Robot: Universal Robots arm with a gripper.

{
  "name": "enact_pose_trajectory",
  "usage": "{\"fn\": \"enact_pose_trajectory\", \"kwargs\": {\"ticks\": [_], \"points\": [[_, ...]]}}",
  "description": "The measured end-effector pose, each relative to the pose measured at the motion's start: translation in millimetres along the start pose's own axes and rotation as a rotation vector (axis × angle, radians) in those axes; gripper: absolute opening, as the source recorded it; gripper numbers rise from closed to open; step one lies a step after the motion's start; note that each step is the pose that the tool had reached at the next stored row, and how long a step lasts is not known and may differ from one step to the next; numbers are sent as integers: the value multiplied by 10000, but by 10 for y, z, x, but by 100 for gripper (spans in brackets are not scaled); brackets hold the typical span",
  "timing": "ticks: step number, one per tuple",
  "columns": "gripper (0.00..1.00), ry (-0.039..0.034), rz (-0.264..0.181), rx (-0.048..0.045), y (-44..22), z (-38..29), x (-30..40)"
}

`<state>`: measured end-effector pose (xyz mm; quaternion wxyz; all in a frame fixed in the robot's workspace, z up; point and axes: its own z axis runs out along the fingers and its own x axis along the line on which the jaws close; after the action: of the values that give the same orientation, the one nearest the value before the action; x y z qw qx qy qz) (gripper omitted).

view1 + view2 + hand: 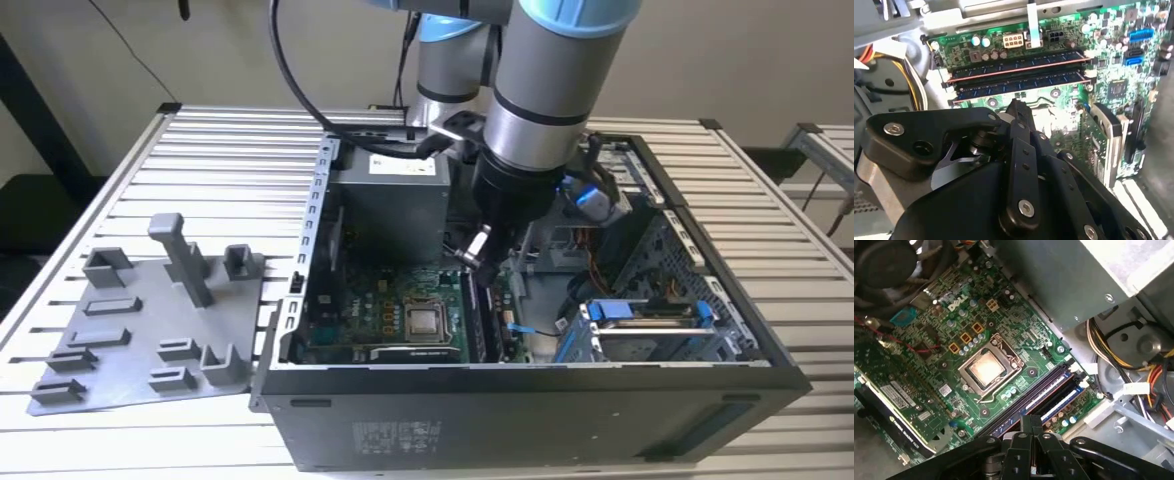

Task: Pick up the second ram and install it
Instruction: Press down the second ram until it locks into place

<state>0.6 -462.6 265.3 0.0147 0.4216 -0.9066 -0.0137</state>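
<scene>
While I watch the arm (534, 110) reaching down into the open computer case (534, 385), the jaws hang just above the memory slots; they are shut, and I see nothing held between them. In the second wrist view the second ram (1019, 84) lies along the slot nearest the jaws, parallel to and just beside the first stick (1019, 64).

My worry is seating. I cannot tell if the end latches have closed, so the stick may be only partly home. A push off its middle could tilt it in the slot, and too hard a push could flex the motherboard (929, 340) beneath.

Around it things are tight. The processor in its socket (986, 367) sits near the slots, and a slip that way could strike it. A graphics card (889, 395) lies beyond the socket. On the far side of the slots a bundle of yellow and orange cables (1149, 365) hangs close and could snag the wrist. The power supply box (387, 205) crowds the arm. A grey fixture plate (134, 330) rests on the bench (227, 135) at the exterior view's left, well apart from the work.
</scene>
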Motion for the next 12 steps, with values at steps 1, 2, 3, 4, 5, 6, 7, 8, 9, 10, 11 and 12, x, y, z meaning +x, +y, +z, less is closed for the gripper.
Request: {"fn": "enact_pose_trajectory", "kwargs": {"ticks": [1,2,3,4,5,6,7,8,9,10,11,12], "points": [[11,3,-177,0,0,0,0],[11,4,-360,0,0,1,0],[11,5,-541,1,0,2,0],[11,6,-717,4,0,3,0],[11,7,-882,5,0,3,0],[11,10,-1035,6,0,4,0],[11,14,-1186,7,0,5,0],[11,18,-1345,8,0,6,0],[11,23,-1506,9,0,7,0],[11,26,-1673,9,0,8,0],[11,30,-1824,10,0,9,0],[11,33,-1946,11,1,10,1]]}}
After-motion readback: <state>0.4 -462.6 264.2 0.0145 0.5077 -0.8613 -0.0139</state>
